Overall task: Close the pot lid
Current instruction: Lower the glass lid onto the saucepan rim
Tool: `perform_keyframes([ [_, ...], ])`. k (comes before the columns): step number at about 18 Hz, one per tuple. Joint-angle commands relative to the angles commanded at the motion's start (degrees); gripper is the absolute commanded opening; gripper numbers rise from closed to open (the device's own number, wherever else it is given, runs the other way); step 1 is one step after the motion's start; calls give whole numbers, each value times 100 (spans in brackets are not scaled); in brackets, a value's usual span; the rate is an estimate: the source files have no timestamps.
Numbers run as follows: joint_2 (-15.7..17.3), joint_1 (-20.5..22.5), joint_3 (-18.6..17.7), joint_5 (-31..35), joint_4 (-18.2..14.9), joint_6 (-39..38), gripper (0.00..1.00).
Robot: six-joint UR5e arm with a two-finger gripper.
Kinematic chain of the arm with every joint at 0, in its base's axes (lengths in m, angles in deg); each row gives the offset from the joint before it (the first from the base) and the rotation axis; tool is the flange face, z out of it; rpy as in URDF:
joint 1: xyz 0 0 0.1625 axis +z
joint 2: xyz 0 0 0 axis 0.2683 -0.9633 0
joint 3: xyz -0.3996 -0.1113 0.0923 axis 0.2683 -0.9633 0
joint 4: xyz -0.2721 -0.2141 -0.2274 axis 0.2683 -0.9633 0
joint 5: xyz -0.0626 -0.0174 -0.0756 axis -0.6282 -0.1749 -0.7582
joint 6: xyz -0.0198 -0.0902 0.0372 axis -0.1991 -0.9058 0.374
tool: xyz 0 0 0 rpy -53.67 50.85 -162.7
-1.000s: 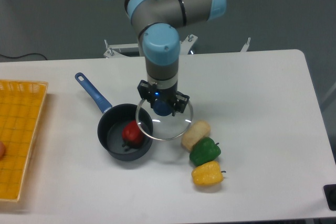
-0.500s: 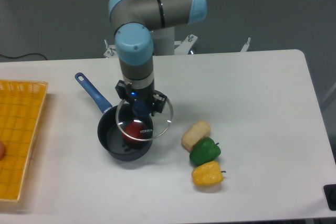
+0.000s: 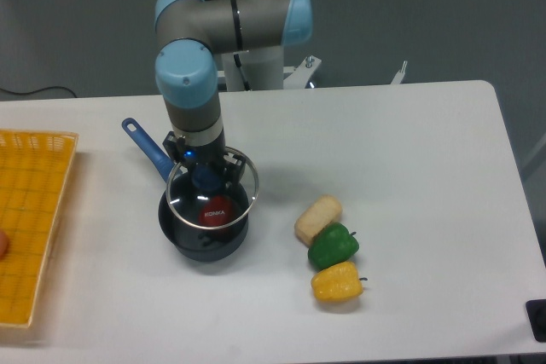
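The dark blue-grey pot [image 3: 183, 240] stands left of the table's middle, its long blue handle [image 3: 147, 149] pointing back left. A red pepper [image 3: 216, 213] lies inside it. My gripper [image 3: 206, 175] is shut on the blue knob of the clear glass lid [image 3: 235, 202]. The lid hangs level just above the pot, covering most of it and offset a little to the back right. White lettering shows on the glass.
A beige piece of food [image 3: 317, 218], a green pepper [image 3: 333, 245] and a yellow pepper [image 3: 336, 282] lie in a row right of the pot. A yellow basket [image 3: 30, 210] stands at the left edge.
My gripper has carried the lid leftward, from beside the pot's right rim to almost over the pot. The pot and the food have not moved.
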Motion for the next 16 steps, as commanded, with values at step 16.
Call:
perform_keyframes([
  [16, -194, -70, 18, 18, 228, -141, 52],
])
